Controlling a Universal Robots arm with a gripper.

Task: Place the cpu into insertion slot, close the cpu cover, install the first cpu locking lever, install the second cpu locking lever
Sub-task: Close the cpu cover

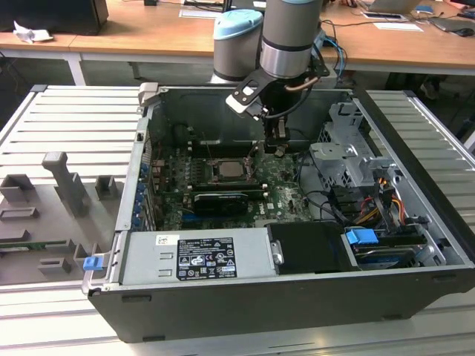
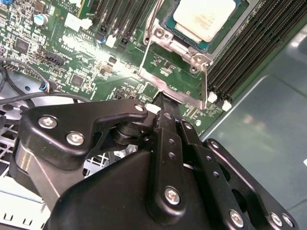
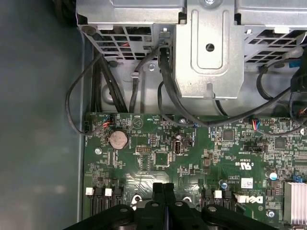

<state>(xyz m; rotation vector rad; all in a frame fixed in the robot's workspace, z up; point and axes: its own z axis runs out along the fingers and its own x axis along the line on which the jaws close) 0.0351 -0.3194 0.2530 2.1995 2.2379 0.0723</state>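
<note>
So far: the cpu (image 2: 204, 17) lies flat in the insertion slot (image 1: 214, 172), dull silver top facing up. The first step looks done.
Cover: the cpu cover (image 2: 172, 45) seems to stand raised on its hinge beside the chip, with the chip uncovered. I judge it still open.
Levers: a thin lever rod (image 2: 205, 79) runs along one side of the socket in the second wrist view. I can't tell whether it is hooked home, nor how the other lever stands. I take the lever work as unfinished.
Tool: the tool (image 1: 278, 150) hangs inside the open computer case (image 1: 297, 297), just beside the socket toward the exterior view's right. It is low over the circuit board (image 3: 192, 163).
Tool state: clenched. In the first wrist view the fingers (image 3: 157, 189) are pressed together with nothing between them.
Nearest thing: in the second wrist view the tool's tip sits just at the corner of the socket's metal plate. I can't tell whether it touches.
Surroundings: memory slots (image 2: 244, 43) flank the socket. The drive cage (image 3: 211, 52) and its cables lie beyond the board. The case rests on the slatted table (image 1: 59, 119).
</note>
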